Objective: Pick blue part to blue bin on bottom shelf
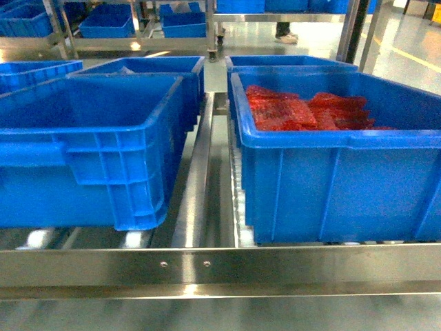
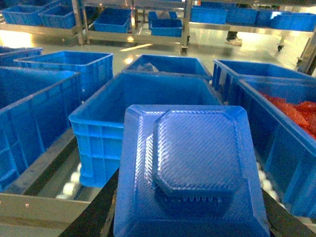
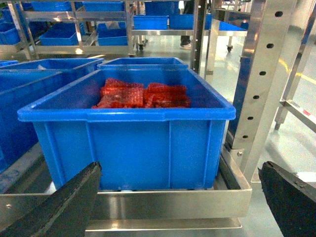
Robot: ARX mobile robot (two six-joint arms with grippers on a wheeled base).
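Note:
The blue part (image 2: 190,168), a square ribbed plastic piece with a raised octagonal centre, fills the lower left wrist view. My left gripper (image 2: 190,219) is shut on it, with dark fingers (image 2: 94,215) showing at either side. It hangs just in front of the bottom shelf's front rail (image 2: 29,207), facing a blue bin (image 2: 98,143) whose inside looks bare. My right gripper (image 3: 180,202) stands open with nothing in it, before the front rail (image 3: 168,202) and a blue bin (image 3: 133,143) of red parts (image 3: 143,94). Neither gripper shows in the head view.
Two rows of blue bins (image 1: 89,138) sit on white rollers (image 1: 134,238), split by a central divider rail (image 1: 196,179). The right bin (image 1: 331,186) holds red parts (image 1: 310,110). A perforated steel post (image 3: 256,74) stands right of the shelf. More racks with bins (image 2: 113,19) line the back.

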